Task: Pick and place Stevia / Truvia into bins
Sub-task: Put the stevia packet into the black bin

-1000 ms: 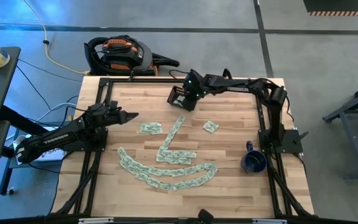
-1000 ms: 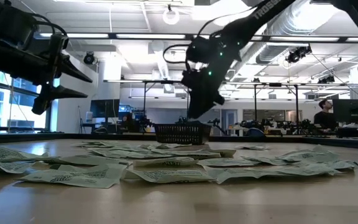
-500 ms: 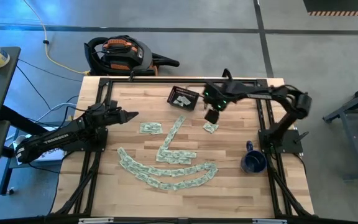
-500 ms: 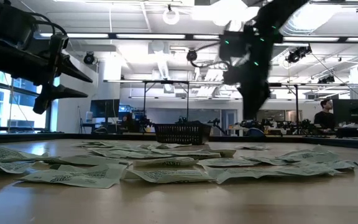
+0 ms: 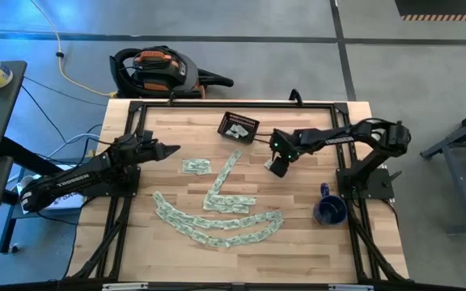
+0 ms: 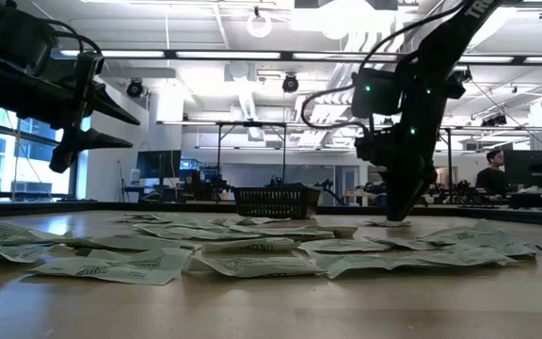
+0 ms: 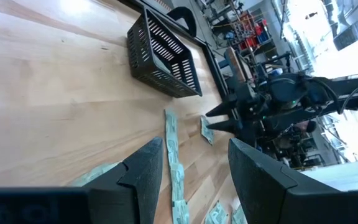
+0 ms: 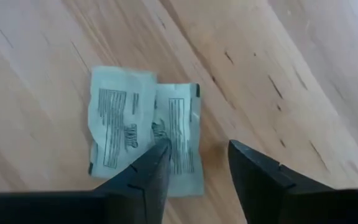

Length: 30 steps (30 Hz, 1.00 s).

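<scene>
Many pale green and white sachets (image 5: 217,217) lie flat in curved rows on the wooden table, and they also show in the low view (image 6: 252,247). Two more sachets (image 8: 143,127) lie side by side apart from the rows. My right gripper (image 8: 197,155) is open and points down right over this pair (image 5: 275,166) (image 6: 398,215). The dark slatted basket (image 5: 238,127) (image 6: 276,201) (image 7: 161,55) stands near the far edge with a few sachets inside. My left gripper (image 5: 171,149) (image 6: 128,127) waits open above the table's left side. My right gripper comes at the sachet pair from above, pointing down, fingers apart. One fingertip (image 8: 160,152) lies over the near edge of one sachet (image 8: 178,127), and the other stands over bare wood. I cannot tell whether either touches.
A dark blue mug (image 5: 330,212) stands at the table's right edge, near the right arm's base. A black and orange vacuum (image 5: 156,69) lies on the floor beyond the far edge. Bare wood (image 5: 176,129) stretches between the basket and the left gripper.
My right gripper has swung away from above the basket, toward the table's right and near side, then come down over the separate pair of sachets. The basket and the sachets have stayed in place.
</scene>
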Tool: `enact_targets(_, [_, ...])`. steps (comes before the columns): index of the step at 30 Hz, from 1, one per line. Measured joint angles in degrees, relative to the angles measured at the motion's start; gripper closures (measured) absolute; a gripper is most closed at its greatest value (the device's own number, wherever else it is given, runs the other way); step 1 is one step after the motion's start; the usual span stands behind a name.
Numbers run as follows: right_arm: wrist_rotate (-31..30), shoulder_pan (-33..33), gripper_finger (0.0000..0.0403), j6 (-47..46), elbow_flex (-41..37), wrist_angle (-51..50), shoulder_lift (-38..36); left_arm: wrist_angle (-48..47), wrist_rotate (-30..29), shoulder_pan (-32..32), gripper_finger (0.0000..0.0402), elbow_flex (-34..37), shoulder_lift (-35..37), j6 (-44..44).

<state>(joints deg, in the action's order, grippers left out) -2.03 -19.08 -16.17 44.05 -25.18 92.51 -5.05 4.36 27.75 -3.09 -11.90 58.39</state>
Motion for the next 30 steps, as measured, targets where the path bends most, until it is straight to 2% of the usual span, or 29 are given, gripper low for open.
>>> enact_targets(2, [-2.13,0.21,0.0259,0.51,-0.19,0.23,0.0,-0.32,0.0,-0.02,0.0186,0.0,0.0,0.13])
enact_targets(6, [-12.96,-0.7,0.027,0.69,-0.1,0.19,0.13,-0.74,-0.18,-0.01,0.0186,-0.05,0.0,0.16])
enact_targets(8, [-15.15,-1.97,0.0273,0.45,0.42,-0.59,0.17,-0.81,-0.28,-0.01,0.0186,-0.07,0.0,0.17])
enact_targets(16, [-4.09,-5.41,0.0262,3.68,5.21,0.6,-0.26,-0.95,-0.35,-0.02,0.0186,-0.09,0.0,0.42])
enact_targets(20, [-1.84,-8.32,0.0244,-0.32,6.42,-0.96,-0.39,-0.97,-0.39,-0.01,0.0186,-0.09,0.0,0.42])
enact_targets(25, [0.85,-14.28,0.0198,-8.05,6.39,-5.13,-0.37,-1.02,-0.44,0.0,0.0186,-0.09,0.0,0.42])
enact_targets(30, [3.87,-14.03,0.0146,-1.6,6.39,-6.77,-0.35,-1.04,-0.52,0.0,0.0186,-0.09,0.0,0.42])
